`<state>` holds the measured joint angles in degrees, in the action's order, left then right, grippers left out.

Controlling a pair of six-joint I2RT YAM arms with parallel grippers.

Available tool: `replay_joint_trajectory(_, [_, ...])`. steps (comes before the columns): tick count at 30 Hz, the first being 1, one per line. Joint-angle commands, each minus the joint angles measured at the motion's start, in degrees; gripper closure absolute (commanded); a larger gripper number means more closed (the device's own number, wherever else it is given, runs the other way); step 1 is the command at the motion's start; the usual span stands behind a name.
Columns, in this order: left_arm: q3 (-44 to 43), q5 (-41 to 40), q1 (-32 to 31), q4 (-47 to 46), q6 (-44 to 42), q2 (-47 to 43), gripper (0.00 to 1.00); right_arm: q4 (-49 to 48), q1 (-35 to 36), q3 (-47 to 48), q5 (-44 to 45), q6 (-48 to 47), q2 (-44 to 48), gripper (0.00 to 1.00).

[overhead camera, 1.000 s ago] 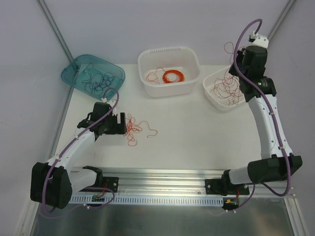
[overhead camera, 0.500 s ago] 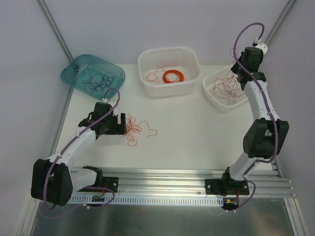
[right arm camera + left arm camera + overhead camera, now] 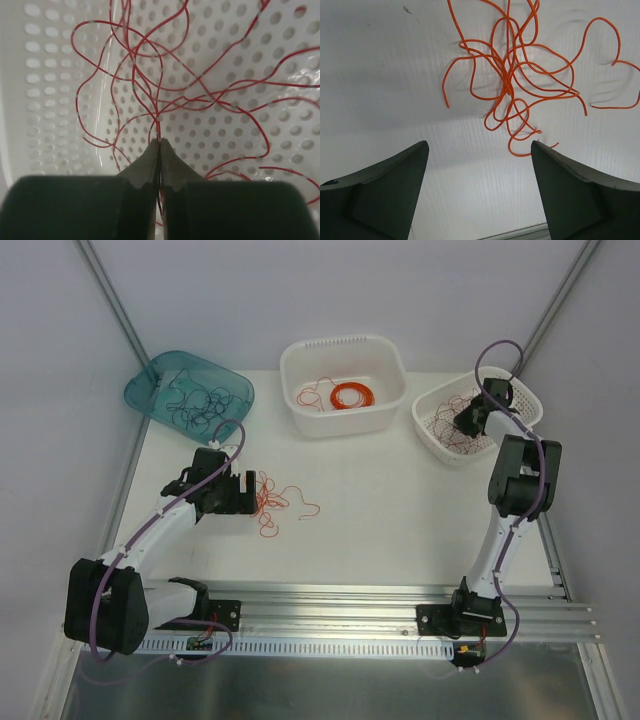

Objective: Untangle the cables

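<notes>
**Red strand pinched in the basket, orange tangle loose on the desk**

Orange-red cables are seen as a loose, knotted tangle lying flat on the white desk. Several of their loops are cut off by the upper edge of the left wrist view. The left pincer is held released just short of the tangle, with its two dark fingers spread wide and no strand touched. From above, its fingertips are hard to separate from the black body of the wrist.

Dark red cables are spread over the floor of the perforated basket, which is set at the far right of the desk. The right pincer is clenched, and at least one dark red strand is caught between its closed tips. How far that strand runs inside cannot be told, since it is hidden by the fingers. In the top view part of this bundle is covered by the arm.

Black cables are made out only faintly in the teal bin. An orange coil is seen in the white tub.
</notes>
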<state>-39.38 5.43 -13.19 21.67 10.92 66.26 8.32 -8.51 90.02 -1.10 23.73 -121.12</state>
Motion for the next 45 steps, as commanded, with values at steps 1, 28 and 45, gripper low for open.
replay_joint_trajectory(1, [-0.26, -0.77, -0.43, -1.19, -1.07, -0.34, 0.16, 0.46, -0.62, 1.12, -3.73, 3.34, 0.71, 0.9])
replay_joint_trajectory(28, [-0.35, 0.63, -0.35, -1.1, 2.61, -4.91, 0.16, 19.28, 4.8, -7.65, -2.49, -12.64, 35.84, 0.03])
replay_joint_trajectory(45, [-1.67, 6.61, -1.13, -5.84, 13.95, 6.07, 0.21, 3.57, 44.88, -25.6, -15.15, -25.93, 32.21, 0.28])
